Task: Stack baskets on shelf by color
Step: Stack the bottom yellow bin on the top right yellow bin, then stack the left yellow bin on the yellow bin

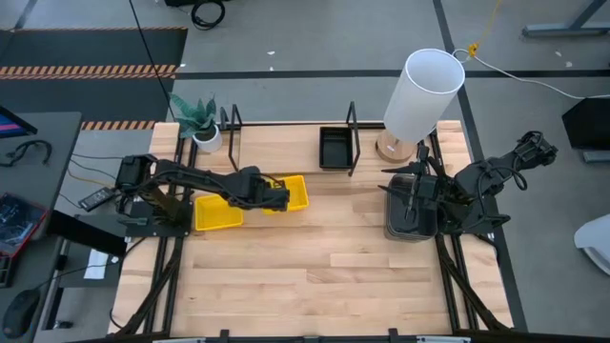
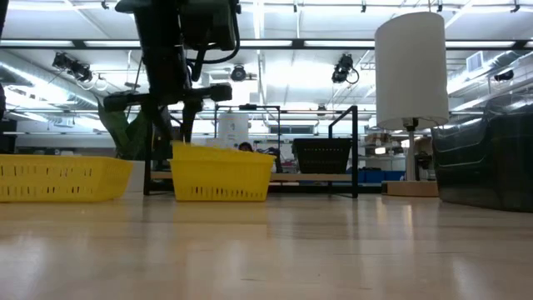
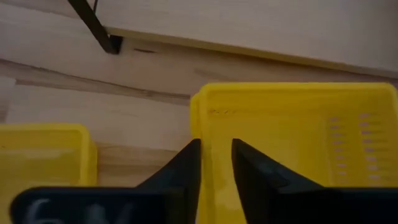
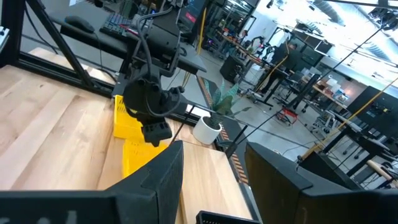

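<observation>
While left gripper [image 3: 214, 163] straddles yellow basket's rim, lamp [image 1: 419, 95] flanks shelf [image 1: 286, 143].

Four views: overhead, surface-level, two wrist-mounted.
Overhead looks straight down; low looks level across the surface [image 1: 315, 257]; both share the yellow basket [image 1: 287, 193] and lamp [image 2: 410, 67].

No text can be read with certainty; pale characters on the left gripper's [image 3: 214, 163] dark body, below the fingers, are too blurred.
</observation>
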Robot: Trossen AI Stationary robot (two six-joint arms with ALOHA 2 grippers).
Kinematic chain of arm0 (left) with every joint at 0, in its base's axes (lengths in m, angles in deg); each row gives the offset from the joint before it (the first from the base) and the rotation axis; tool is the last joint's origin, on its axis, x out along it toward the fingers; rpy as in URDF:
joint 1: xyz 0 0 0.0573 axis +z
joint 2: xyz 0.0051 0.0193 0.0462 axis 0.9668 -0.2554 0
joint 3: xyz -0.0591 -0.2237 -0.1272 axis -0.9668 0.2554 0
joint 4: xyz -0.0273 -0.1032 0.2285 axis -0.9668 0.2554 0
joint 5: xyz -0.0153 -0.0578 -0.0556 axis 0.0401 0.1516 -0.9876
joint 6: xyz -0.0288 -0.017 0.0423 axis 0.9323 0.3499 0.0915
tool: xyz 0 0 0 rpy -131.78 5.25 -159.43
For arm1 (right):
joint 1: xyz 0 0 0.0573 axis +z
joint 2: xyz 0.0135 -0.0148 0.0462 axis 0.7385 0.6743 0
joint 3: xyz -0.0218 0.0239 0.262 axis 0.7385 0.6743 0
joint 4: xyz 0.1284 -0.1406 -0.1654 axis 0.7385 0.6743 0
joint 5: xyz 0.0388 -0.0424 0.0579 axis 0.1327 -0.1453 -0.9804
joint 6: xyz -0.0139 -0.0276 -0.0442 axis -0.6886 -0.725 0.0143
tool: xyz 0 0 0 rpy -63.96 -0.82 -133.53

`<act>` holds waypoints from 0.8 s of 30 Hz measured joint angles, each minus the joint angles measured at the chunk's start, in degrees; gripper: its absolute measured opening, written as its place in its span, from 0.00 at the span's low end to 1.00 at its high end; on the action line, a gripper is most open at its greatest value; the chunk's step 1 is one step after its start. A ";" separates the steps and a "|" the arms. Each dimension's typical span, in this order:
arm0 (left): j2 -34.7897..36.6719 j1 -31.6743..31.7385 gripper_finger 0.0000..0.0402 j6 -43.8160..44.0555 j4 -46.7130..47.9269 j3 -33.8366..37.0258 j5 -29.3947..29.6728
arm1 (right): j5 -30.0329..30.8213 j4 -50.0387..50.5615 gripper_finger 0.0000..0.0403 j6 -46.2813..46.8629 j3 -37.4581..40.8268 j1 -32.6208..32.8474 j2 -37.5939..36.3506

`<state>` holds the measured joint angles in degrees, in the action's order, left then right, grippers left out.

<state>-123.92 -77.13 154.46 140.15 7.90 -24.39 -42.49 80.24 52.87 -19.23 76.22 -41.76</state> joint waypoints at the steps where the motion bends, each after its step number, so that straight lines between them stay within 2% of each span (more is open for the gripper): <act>1: 0.00 0.10 0.27 -0.33 0.01 0.00 -0.21 | 0.00 0.00 0.44 0.00 0.00 0.00 0.00; 8: 0.99 0.65 0.49 -8.30 0.39 0.02 -3.94 | -0.02 0.01 0.44 0.00 0.00 0.00 0.00; 12: 2.07 0.64 0.58 -9.57 4.53 0.02 -8.16 | -0.04 0.13 0.44 -0.02 0.00 0.00 0.00; 15: 2.60 0.07 0.61 -8.88 9.99 0.02 -11.44 | -0.10 0.15 0.44 -0.01 0.00 0.00 0.00; 19: 2.62 -1.25 0.61 -3.27 16.28 0.02 -13.48 | -0.13 0.17 0.44 0.00 0.00 0.00 0.02; 24: 2.60 -1.97 0.57 -0.13 15.71 0.21 -13.55 | -0.15 0.15 0.44 -0.02 0.00 0.00 0.02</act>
<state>-121.32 -79.10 154.33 155.86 8.11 -37.93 -42.64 80.40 52.85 -19.23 76.22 -41.74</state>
